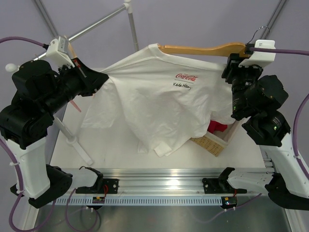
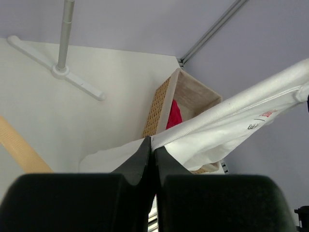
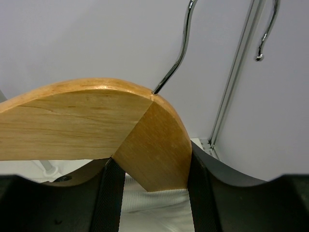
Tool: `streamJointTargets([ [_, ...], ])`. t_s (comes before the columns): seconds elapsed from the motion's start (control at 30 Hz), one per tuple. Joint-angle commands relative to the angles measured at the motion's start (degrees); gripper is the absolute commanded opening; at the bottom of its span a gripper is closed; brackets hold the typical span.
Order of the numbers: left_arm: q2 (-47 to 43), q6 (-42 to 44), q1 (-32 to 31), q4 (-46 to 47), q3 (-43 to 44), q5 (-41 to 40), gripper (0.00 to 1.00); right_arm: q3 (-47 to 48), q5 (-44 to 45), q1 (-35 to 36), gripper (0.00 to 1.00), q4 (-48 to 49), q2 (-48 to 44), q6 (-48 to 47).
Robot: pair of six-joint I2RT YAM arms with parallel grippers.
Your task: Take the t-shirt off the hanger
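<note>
From above, the white shirt (image 1: 154,101) hangs off the left end of the hanger (image 1: 203,50), whose right half is bare tan wood. The cloth spreads wide and creased, with small red Coca-Cola script and black handwriting under it near the chest. Its lower folds droop to the table (image 1: 111,150) and over the edge of a wicker basket (image 1: 210,144) that holds a red cloth (image 1: 217,127). The left gripper (image 1: 105,77) pinches the shirt's left edge, which comes out to a taut point. The right gripper (image 1: 231,64) clamps the hanger near its silver hook (image 1: 260,33). In the left wrist view, the left gripper (image 2: 150,153) has its fingers pressed together with a fold of the shirt (image 2: 241,113) caught between them. The cloth runs as a tight band up to the right, with a scrap of red and black print showing on it. Behind it are the basket (image 2: 161,104) with the red cloth (image 2: 174,116), and a white stand foot (image 2: 72,77) on the table (image 2: 96,121). In the right wrist view, the right gripper (image 3: 154,176) is closed on the middle of the hanger (image 3: 87,121), with a black finger (image 3: 112,193) against each side of the wood. The hook (image 3: 178,53) rises from the top, and the shirt (image 3: 154,212) shows white beneath.
</note>
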Motion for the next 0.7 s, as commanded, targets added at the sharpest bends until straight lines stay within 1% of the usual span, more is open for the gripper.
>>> streamJointTargets([
  [0.0,-2.22,2.13,1.81,-7.7,1.39,-16.08,0.0,6.0,18.63,-4.43,0.0,15.71,-5.02,1.3],
  [0.13,-0.9,2.04,1.81,-10.68,3.07,-17.67,0.0,7.22,18.9,-4.43,0.0,15.89,-4.23,1.21],
  [0.23,-1.51,1.69,1.81,-10.34,1.4,-16.53,0.0,8.11,18.72,-4.43,0.0,15.54,-3.61,0.95],
  [0.37,-3.01,2.04,1.81,-9.28,-0.36,-17.05,0.0,8.29,19.07,-4.43,0.0,16.24,-3.35,0.69],
  [0.57,-2.31,2.31,1.81,-12.7,-0.54,-18.81,0.0,7.85,19.34,-4.78,0.0,17.38,-3.18,-0.02],
  [0.67,-1.69,1.78,1.81,-14.28,-0.63,-19.34,0.0,8.2,19.34,-5.4,0.0,19.58,-3.0,-0.54],
])
